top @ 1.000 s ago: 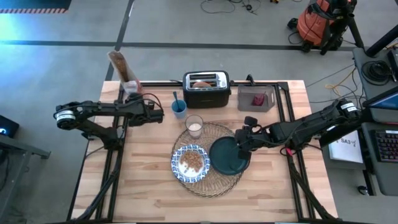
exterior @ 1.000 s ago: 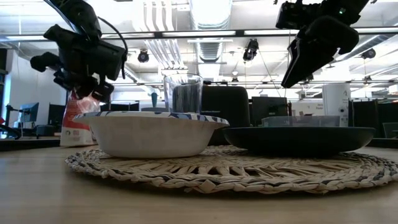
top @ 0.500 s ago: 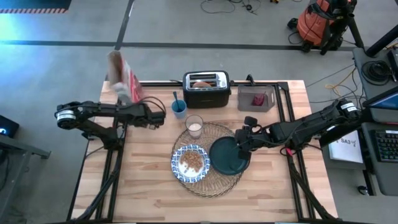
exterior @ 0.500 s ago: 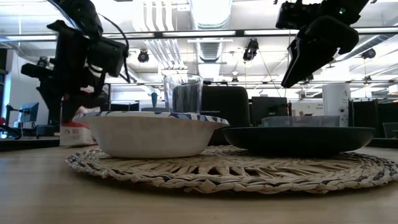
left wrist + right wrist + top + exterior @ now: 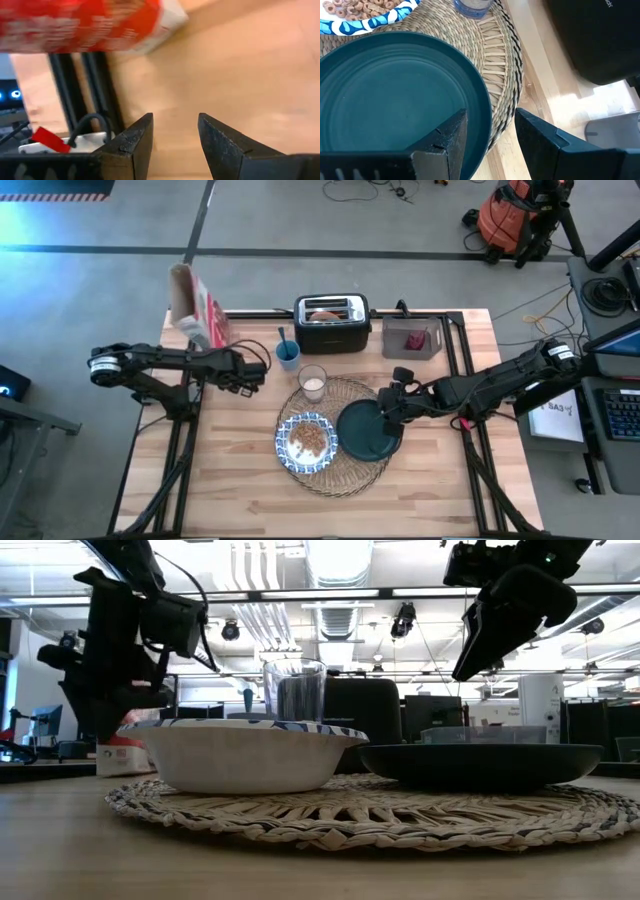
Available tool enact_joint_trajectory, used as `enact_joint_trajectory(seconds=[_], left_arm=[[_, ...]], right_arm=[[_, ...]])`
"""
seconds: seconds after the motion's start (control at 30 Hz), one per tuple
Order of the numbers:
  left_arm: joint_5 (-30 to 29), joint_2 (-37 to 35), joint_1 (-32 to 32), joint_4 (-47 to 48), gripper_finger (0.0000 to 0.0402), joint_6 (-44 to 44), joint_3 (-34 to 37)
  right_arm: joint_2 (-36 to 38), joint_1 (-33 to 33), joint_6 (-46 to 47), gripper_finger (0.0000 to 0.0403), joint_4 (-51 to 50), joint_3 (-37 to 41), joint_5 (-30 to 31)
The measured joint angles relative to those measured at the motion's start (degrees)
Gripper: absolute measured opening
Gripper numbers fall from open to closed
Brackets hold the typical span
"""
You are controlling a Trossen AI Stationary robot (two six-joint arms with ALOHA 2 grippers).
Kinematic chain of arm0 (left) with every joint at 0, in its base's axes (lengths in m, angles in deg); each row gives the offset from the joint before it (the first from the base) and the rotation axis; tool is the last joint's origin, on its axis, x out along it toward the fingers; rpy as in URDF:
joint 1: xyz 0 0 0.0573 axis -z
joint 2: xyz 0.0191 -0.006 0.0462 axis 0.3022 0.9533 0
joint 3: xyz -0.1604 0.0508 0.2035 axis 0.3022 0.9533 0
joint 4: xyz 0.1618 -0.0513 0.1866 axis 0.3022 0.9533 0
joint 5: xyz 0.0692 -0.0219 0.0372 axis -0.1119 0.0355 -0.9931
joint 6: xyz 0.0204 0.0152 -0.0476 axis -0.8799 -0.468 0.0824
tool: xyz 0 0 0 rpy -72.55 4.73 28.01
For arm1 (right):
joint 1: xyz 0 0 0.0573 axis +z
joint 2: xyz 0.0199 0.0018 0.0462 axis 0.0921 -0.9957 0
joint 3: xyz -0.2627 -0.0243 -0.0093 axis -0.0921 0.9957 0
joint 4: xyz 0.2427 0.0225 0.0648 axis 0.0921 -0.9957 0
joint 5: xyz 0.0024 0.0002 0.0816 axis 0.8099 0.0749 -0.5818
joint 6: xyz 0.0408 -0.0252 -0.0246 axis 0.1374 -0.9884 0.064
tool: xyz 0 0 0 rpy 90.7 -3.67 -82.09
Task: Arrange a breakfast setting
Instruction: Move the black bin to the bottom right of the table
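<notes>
While the woven placemat [image 5: 352, 465] sits at the middle of the surface [image 5: 240, 470], it already carries the blue-and-white bowl [image 5: 307, 442] filled with cereal, the teal plate [image 5: 362, 435] beside it and the glass of milk [image 5: 313, 383] at its far edge. So I judge the setting mostly laid; the plate is bare, and the spoon [image 5: 282, 340] stands in the blue cup [image 5: 288, 356] off the mat. My right end effector [image 5: 388, 408] hovers over the plate's far rim, jaws parted and empty. My left end effector [image 5: 250, 370] hangs near the cup, jaws apart, holding nothing. A red cereal box [image 5: 196, 308] stands at the far left corner. Behind the mat, the toaster [image 5: 332, 320] holds bread, likely meant for the plate, and a grey bin [image 5: 410, 340] with a dark-red item [image 5: 416, 340] sits right of it.
</notes>
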Motion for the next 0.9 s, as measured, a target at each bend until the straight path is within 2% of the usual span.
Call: enact_joint_trajectory(seconds=[0.33, 0.63, 0.77, 0.9], left_arm=[[3.3, 0.0, 7.9, -7.2, 0.0141, -9.1, -1.1], [3.1, 0.0, 14.6, -13.0, 0.0141, -13.7, -8.8], [0.1, 0.2, 17.6, -15.0, 0.0141, -15.9, -12.1], [-0.3, 0.9, 19.9, -16.8, 0.0141, -18.8, -14.8]], right_arm=[[0.0, 0.0, 0.0, 0.0155, -0.1, 0.0, 0.0], [0.0, 0.0, 1.3, 0.0155, -0.1, 0.0, -1.1], [0.0, 0.0, 3.6, 0.0155, 0.0, 0.0, -2.2], [0.0, 0.0, 3.6, 0.0155, -0.6, -0.8, -2.0]])
